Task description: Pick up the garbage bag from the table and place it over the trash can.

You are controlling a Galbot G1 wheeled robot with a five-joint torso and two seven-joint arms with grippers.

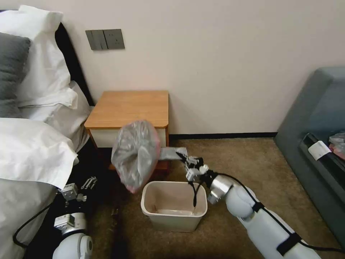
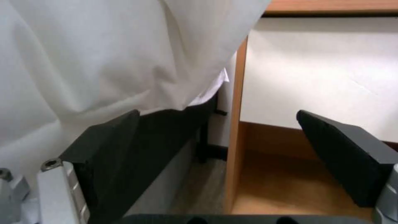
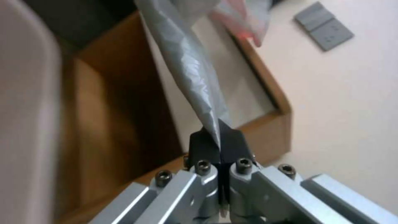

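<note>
The garbage bag [image 1: 134, 154] hangs puffed out in the air, grey and crinkly with a pink band at its mouth, in front of the table [image 1: 129, 108] and just above the left rim of the trash can [image 1: 174, 205]. My right gripper [image 1: 184, 157] is shut on the bag's twisted tail, above the can's back rim. In the right wrist view the dark pads [image 3: 209, 146] pinch the garbage bag [image 3: 186, 68], with the trash can rim [image 3: 25, 109] at one side. My left gripper [image 1: 86, 185] rests low beside the bed, open, its fingers [image 2: 120, 140] apart.
The bed with white sheets [image 1: 32, 151] and pillows fills the left; the sheet [image 2: 104, 56] hangs close over my left gripper beside the table leg [image 2: 236, 124]. A grey sofa [image 1: 316, 118] stands at right. Brown carpet [image 1: 251, 162] lies open around the can.
</note>
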